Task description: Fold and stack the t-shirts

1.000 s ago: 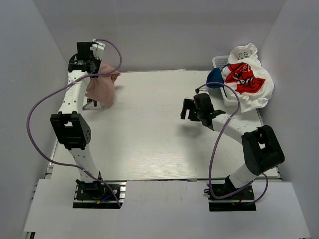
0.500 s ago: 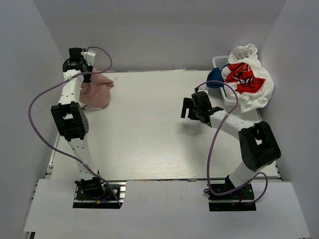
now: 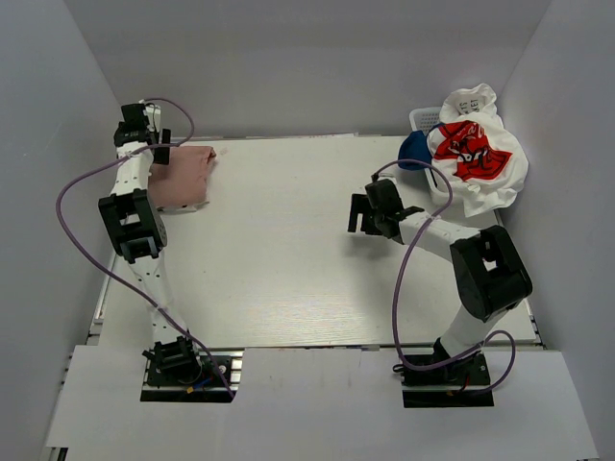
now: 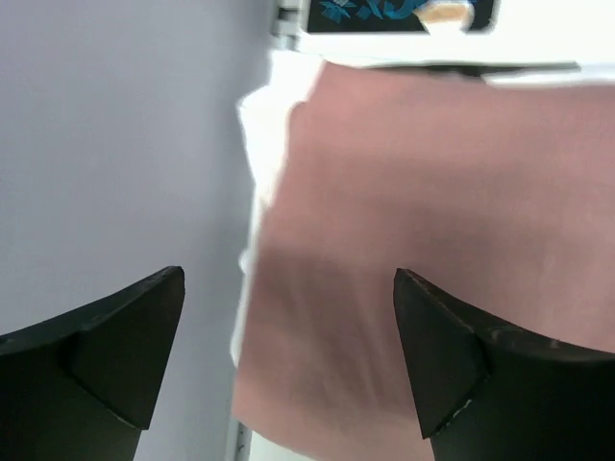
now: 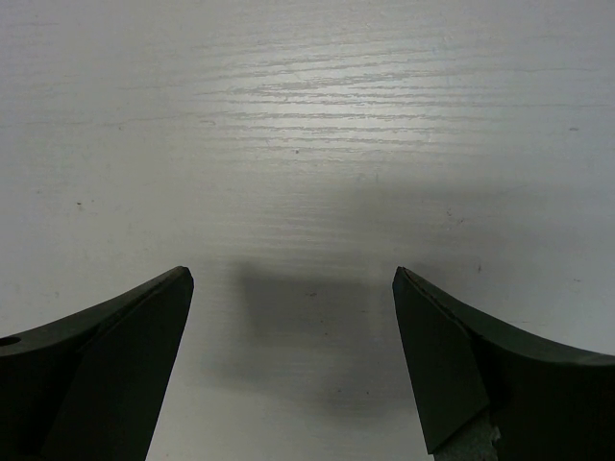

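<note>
White wood-grain table (image 3: pixel 288 279), shut in by plain pale grey walls (image 3: pixel 317 67). Right of centre, the right gripper (image 5: pixel 293 279) hovers over bare tabletop, its fingers spread wide and holding nothing. In the far-left corner the dusty-pink t-shirt (image 3: pixel 187 178) lies flat and folded. It is nearly square, with sides along the table edges and no clear long axis. The left gripper (image 4: pixel 286 288) hangs spread and empty above its far-left corner. Far right, a white tee with red graphic (image 3: pixel 471 149) and a navy tee (image 3: pixel 415 151) are heaped on a white basket (image 3: pixel 421 117).
</note>
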You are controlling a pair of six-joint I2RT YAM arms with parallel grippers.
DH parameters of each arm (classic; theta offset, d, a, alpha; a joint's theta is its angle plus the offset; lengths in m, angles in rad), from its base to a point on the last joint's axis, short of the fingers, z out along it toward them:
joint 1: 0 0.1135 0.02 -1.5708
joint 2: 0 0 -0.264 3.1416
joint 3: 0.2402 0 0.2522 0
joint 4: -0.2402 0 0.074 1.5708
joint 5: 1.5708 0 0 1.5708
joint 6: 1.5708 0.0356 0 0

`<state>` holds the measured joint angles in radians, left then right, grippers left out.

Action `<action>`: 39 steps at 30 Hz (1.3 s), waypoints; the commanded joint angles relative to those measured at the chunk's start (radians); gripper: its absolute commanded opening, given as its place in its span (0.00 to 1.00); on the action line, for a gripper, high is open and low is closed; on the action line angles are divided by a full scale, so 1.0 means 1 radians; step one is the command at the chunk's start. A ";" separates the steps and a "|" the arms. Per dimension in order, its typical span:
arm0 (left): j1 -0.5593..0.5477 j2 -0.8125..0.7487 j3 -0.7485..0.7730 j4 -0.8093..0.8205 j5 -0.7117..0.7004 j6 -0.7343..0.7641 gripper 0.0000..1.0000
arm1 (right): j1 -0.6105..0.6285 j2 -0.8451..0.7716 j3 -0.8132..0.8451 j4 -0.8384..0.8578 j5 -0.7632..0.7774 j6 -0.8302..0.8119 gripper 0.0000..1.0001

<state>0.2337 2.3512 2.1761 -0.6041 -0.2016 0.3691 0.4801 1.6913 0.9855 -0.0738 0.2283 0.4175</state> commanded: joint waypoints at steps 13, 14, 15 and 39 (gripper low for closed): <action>-0.028 -0.332 -0.066 -0.077 0.270 -0.479 1.00 | 0.003 -0.179 -0.042 0.101 -0.079 0.009 0.90; -0.069 -0.375 -0.122 -0.045 0.292 -0.480 1.00 | 0.003 -0.185 -0.060 0.114 -0.093 0.018 0.90; -0.097 -0.473 -0.233 0.014 0.253 -0.517 1.00 | -0.003 -0.192 -0.067 0.114 -0.102 0.023 0.90; -0.405 -1.592 -1.564 0.287 0.285 -0.906 1.00 | -0.003 -0.715 -0.409 0.166 -0.133 0.070 0.90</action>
